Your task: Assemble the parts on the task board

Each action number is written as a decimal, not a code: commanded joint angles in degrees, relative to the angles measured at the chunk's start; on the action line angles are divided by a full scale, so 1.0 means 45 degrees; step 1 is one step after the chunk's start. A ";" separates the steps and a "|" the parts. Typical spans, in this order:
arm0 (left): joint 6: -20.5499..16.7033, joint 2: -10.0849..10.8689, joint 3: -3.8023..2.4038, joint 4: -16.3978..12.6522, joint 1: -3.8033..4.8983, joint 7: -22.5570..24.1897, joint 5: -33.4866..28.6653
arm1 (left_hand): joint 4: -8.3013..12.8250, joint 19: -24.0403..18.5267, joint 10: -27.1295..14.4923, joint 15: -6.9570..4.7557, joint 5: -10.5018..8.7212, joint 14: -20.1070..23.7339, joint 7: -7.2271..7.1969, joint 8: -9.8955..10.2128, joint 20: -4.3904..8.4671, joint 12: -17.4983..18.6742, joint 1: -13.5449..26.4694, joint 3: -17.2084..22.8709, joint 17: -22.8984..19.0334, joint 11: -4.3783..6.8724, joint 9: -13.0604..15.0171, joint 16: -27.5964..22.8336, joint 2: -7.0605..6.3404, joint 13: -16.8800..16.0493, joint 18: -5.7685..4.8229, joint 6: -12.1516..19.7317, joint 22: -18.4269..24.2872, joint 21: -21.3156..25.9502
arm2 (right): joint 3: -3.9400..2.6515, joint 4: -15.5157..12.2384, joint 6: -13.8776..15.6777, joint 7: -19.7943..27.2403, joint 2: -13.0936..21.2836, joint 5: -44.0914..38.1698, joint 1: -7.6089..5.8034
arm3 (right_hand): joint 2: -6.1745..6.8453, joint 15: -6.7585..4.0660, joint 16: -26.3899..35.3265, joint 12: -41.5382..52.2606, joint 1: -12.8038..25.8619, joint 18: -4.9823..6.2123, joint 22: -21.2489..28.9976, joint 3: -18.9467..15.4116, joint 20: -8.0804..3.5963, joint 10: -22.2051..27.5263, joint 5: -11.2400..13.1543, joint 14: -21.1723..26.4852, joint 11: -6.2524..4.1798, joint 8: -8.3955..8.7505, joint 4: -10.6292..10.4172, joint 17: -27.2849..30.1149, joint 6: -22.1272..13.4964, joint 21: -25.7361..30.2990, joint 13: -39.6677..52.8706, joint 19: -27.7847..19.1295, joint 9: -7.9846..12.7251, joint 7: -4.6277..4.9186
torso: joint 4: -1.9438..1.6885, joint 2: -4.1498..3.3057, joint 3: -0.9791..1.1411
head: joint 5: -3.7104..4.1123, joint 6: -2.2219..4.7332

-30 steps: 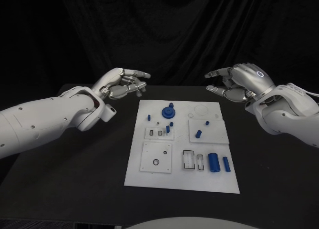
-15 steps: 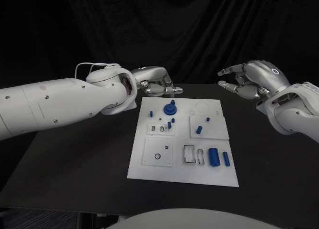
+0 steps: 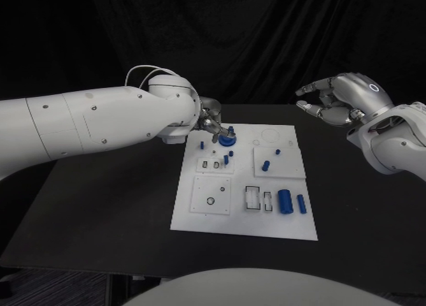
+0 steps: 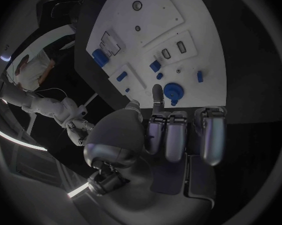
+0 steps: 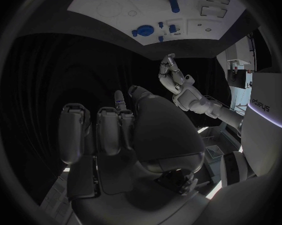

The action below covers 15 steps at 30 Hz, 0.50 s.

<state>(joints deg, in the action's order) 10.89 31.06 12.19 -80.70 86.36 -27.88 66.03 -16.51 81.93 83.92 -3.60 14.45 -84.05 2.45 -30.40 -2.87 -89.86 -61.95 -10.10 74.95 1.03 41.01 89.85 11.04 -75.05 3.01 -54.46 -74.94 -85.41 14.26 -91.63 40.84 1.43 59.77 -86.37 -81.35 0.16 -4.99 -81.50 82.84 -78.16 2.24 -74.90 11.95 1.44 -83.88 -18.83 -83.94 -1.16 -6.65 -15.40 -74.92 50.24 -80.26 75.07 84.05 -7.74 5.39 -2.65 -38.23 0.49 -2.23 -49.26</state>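
Fingers point(image 3: 216, 129) of your left hand point(image 3: 210, 121) hover above the blue round part point(image 3: 227, 140); seat it squarely; right hand point(image 3: 341, 101) hangs empty, half-curled.

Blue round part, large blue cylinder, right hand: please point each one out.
Blue round part point(image 3: 228, 141), head view, its disc.
Large blue cylinder point(image 3: 285, 201), head view, its middle.
Right hand point(image 3: 343, 99), head view, its back.

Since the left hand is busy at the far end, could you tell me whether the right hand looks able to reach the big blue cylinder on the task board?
Probably yes: the right hand holds nothing, and nothing stands between it and the big blue cylinder.
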 commanded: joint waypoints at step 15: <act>0.1406 -0.0858 -0.0012 0.0473 0.0012 -0.1611 -0.0183 | 0.0025 0.0145 0.1350 -0.0176 0.0987 -0.1323 -0.0036 0.1320 0.0174 -0.0030 -0.0842 0.0074 0.3345 0.0155 0.0289 0.0032 -0.0397 -0.3323 -0.0117 -0.0234 -0.1267 0.0083 | -0.0007 -0.0077 -0.0122 -0.0177 -0.0131 0.0012 0.0034 | 0.0060 0.0138 -0.0079 -0.0027 -0.0166 -0.0011 -0.2714 0.0139 0.0097 -0.0147 -0.0338 -0.0802 0.0133 0.0008 0.0019 -0.0263 0.0118 -0.0057 0.0212 0.0577 0.0043 0.0046 | 0.0086 -0.0061 0.0098 | -0.0124 -0.0164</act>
<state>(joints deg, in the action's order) 16.10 27.39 12.19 -78.68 86.37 -34.07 65.38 -16.18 82.44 83.84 -4.01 18.93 -84.05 2.28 -24.51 -2.36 -89.86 -65.50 -9.77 74.94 1.53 42.36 89.85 9.31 -75.05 3.03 -55.35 -74.94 -85.31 14.27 -91.88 40.32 1.11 59.20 -86.24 -81.30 0.45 -4.78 -81.50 82.87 -78.42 2.24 -74.95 12.27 1.44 -84.02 -20.19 -84.14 -0.91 -6.65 -15.41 -74.92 50.44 -80.26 75.01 84.05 -7.59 5.59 -2.32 -38.40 0.75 -2.58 -50.00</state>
